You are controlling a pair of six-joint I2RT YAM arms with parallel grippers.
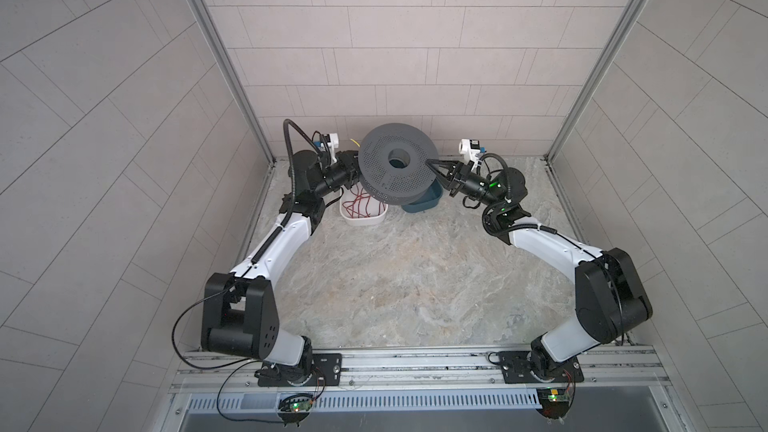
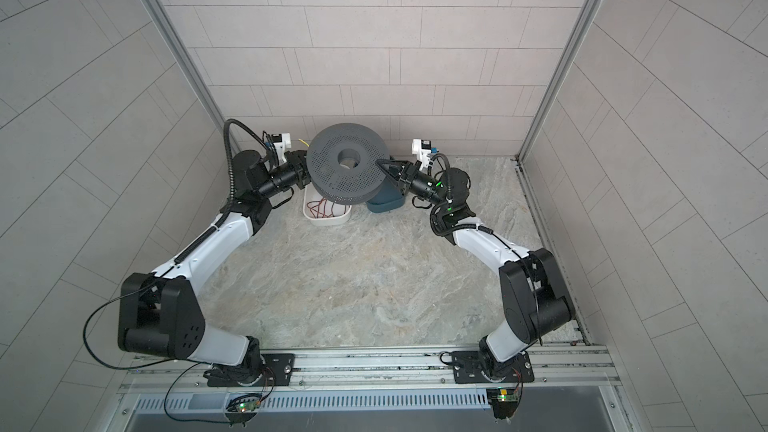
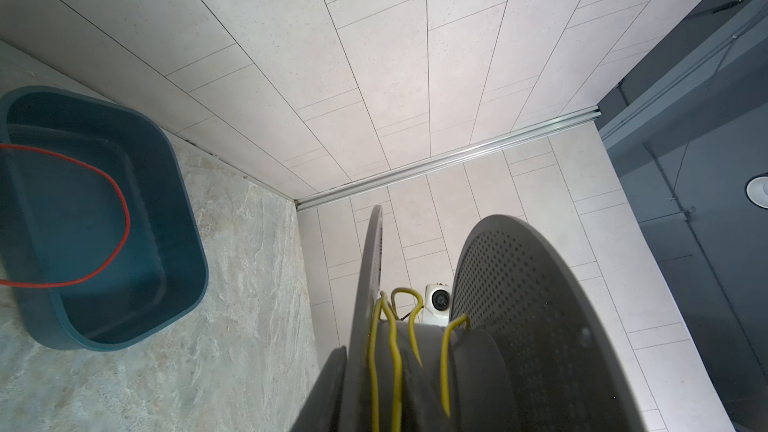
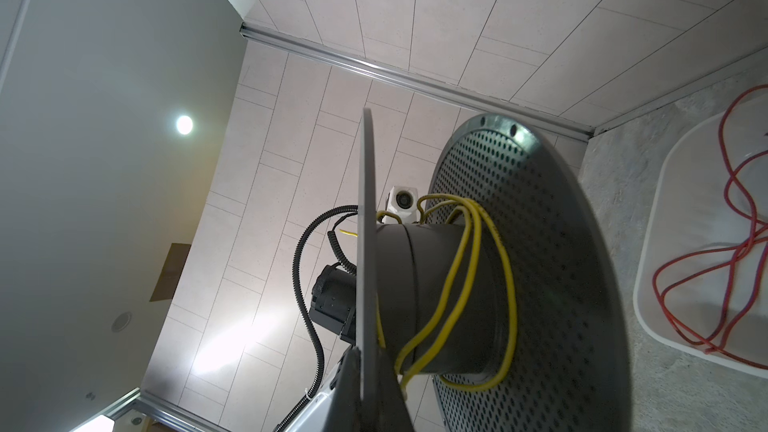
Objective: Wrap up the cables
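Note:
A dark grey perforated spool [image 1: 374, 172] [image 2: 332, 180] hangs tilted above the table at the back, between both grippers. The yellow cable [image 4: 457, 276] [image 3: 392, 347] runs in loose turns round its core. One cable end [image 1: 354, 142] [image 2: 304, 143] sticks out beyond the spool's left rim. My right gripper [image 1: 430, 162] [image 2: 379, 163] [image 4: 368, 355] is shut on the edge of one flange. My left gripper [image 1: 352, 163] [image 2: 300, 162] [image 3: 374, 367] straddles a flange edge on the opposite side. Its jaws stand slightly parted, with yellow strands between the flange and the inner finger. In both top views the spool hides its fingertips.
A white tray [image 1: 365, 220] [image 2: 330, 221] [image 4: 648, 243] holding a red cable [image 1: 359, 205] [image 4: 735, 251] sits under the spool's left side. A dark blue bin [image 1: 428, 201] [image 2: 390, 203] [image 3: 183, 201] sits under its right side. The tiled back wall is close behind.

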